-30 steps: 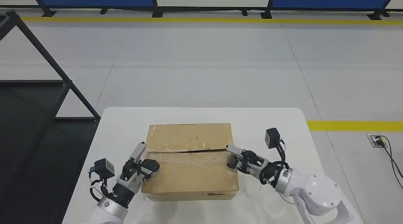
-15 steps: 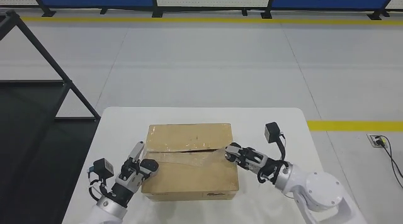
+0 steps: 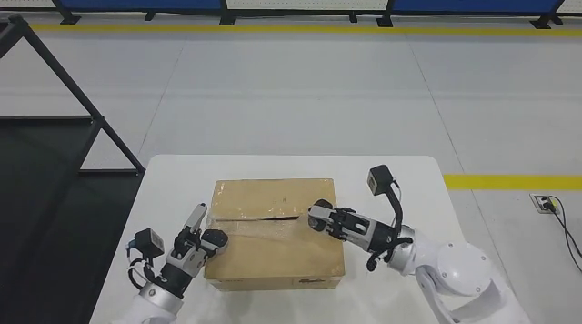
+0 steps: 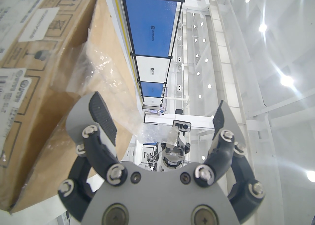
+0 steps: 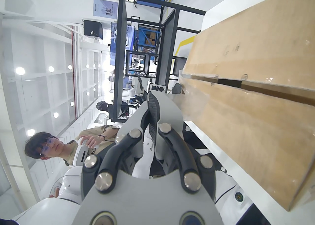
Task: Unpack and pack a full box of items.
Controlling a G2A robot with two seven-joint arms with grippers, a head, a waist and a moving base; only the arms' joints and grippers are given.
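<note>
The right gripper (image 3: 315,216) travels from the right edge of the box (image 3: 264,258) inward over the lid, along the centre seam; its arm extends further above the box.

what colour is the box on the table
Plain brown cardboard. The box shows best in the top view.

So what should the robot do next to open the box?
Probably pull the clear tape along the seam toward the open left gripper. The right gripper looks shut on it over the box, and only a small gap shows there.
</note>
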